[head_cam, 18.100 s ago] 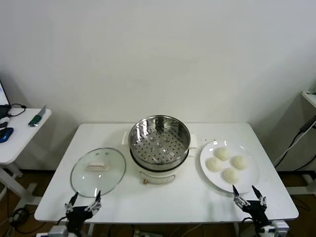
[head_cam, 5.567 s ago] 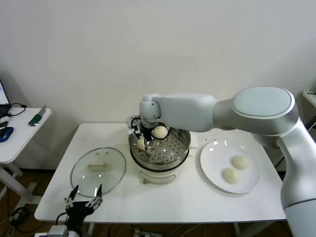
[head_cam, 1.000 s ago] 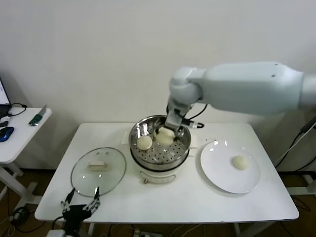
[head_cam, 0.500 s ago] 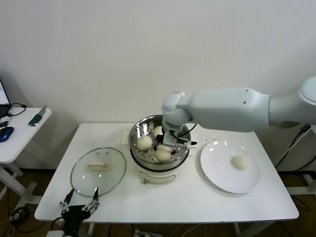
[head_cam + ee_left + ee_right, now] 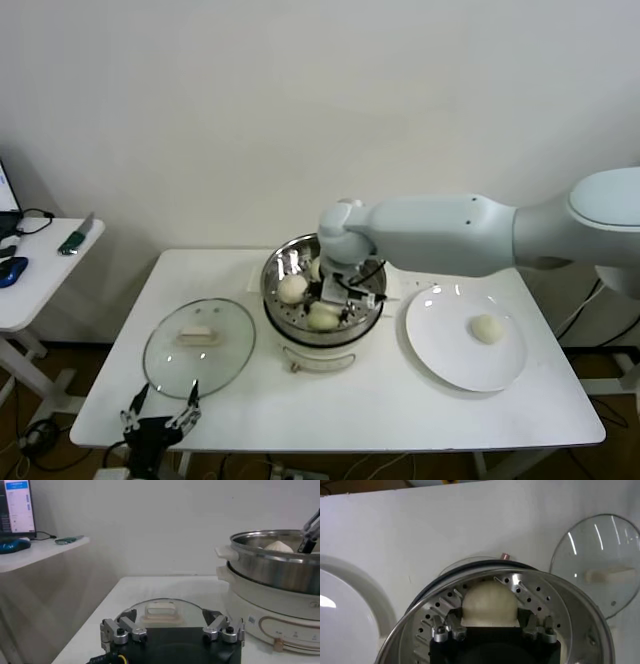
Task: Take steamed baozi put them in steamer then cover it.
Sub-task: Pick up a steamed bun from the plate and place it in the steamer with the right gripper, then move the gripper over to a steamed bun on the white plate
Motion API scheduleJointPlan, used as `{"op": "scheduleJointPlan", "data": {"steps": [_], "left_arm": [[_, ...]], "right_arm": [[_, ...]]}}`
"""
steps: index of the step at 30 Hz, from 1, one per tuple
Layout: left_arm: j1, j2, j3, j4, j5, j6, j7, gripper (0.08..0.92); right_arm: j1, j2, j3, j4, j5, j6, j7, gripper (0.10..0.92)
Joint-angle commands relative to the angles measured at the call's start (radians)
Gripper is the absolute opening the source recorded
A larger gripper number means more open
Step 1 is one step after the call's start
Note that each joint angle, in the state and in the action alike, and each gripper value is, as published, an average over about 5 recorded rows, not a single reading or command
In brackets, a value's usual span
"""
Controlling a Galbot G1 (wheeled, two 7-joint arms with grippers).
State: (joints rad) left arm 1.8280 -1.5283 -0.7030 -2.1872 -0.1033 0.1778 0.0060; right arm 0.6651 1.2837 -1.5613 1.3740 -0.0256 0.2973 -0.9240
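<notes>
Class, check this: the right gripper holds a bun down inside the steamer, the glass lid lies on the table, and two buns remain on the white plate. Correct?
Not quite. The head view shows one bun on the white plate, not two. The rest stands.

third baozi [image 5: 314,267] half hidden behind right gripper [image 5: 338,297]

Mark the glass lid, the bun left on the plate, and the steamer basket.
Glass lid [image 5: 198,347]: head view, on the glass beside its white handle.
Bun on the plate [image 5: 485,328]: head view, middle of its top.
Steamer basket [image 5: 270,570]: left wrist view, outer steel wall.
</notes>
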Motion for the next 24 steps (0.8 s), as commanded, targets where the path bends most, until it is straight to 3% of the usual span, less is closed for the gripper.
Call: {"op": "scheduleJointPlan", "data": {"steps": [1,7,13,18,24], "left_arm": [[0.001,-0.001,0.001,-0.001,0.000,-0.001,-0.001,0.823],[0.001,-0.001,0.003,0.000,0.000,-0.003,-0.002,0.823],[0.002,-0.006,0.010,0.001,0.001,-0.005,-0.003,0.823],[-0.002,-0.007,0.013,0.002,0.002,-0.003,-0.003,0.823],[-0.005,-0.006,0.019,0.003,0.006,-0.002,-0.002,0.823]], "right_arm": [[-0.022,0.016,0.003,-0.033,-0.011,0.014,-0.001,0.710],[-0.021,0.007,0.008,-0.037,-0.008,0.021,0.016,0.802],[0.024,-0.035,0.024,-0.022,0.041,0.030,0.005,0.822],[0.134,-0.114,0.004,-0.034,0.166,0.057,-0.081,0.823],[0.288,-0.206,-0.078,-0.158,0.419,0.017,-0.193,0.823]]}}
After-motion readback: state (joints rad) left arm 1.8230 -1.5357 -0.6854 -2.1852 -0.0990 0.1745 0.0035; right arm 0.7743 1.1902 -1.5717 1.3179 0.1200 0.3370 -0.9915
